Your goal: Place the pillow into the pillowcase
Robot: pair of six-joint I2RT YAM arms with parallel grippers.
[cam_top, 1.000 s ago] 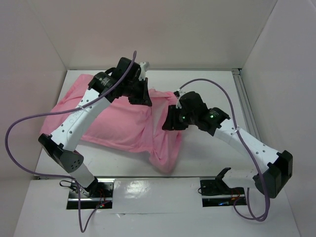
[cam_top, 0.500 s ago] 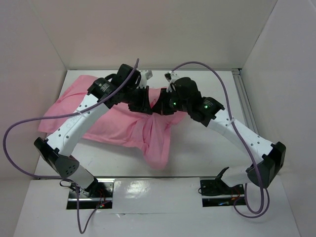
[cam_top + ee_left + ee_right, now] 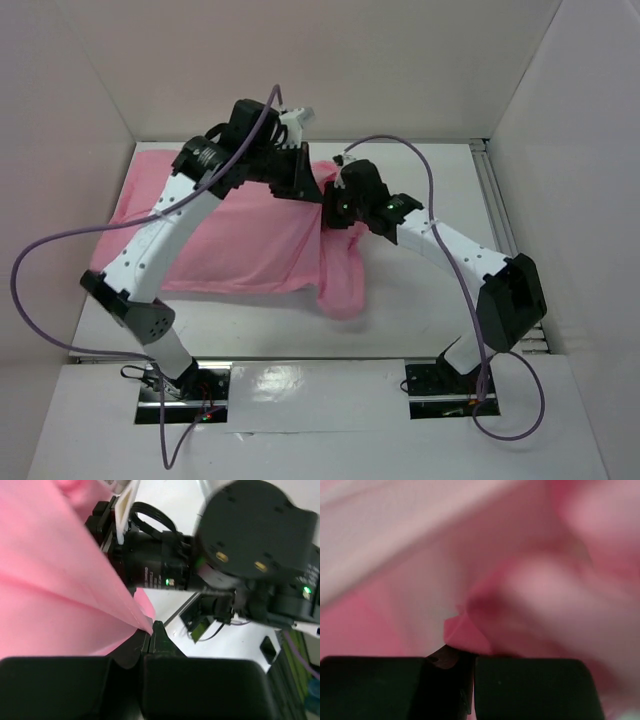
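Left gripper (image 3: pixel 150 636) is clamped tight on a thin fold of the pillowcase (image 3: pixel 240 235). The fingers (image 3: pixel 170 655) are pressed together with pink fabric pinched at the tips.

Right gripper (image 3: pixel 470 652) is also closed on the pillowcase, with a small pink tuft sticking out just above its tips. The rest of that view is blurred pink.

From the top view, both grippers appear near the same far-right corner of the case. Left gripper (image 3: pixel 300 185) is held well above right gripper (image 3: pixel 330 207).

The bulk of the case lies on the desk (image 3: pixel 420 290), spreading left of the left gripper and under its arm. A loose flap trails from below the right gripper toward the near edge.

Pillow: can't tell, only pink fabric shows.
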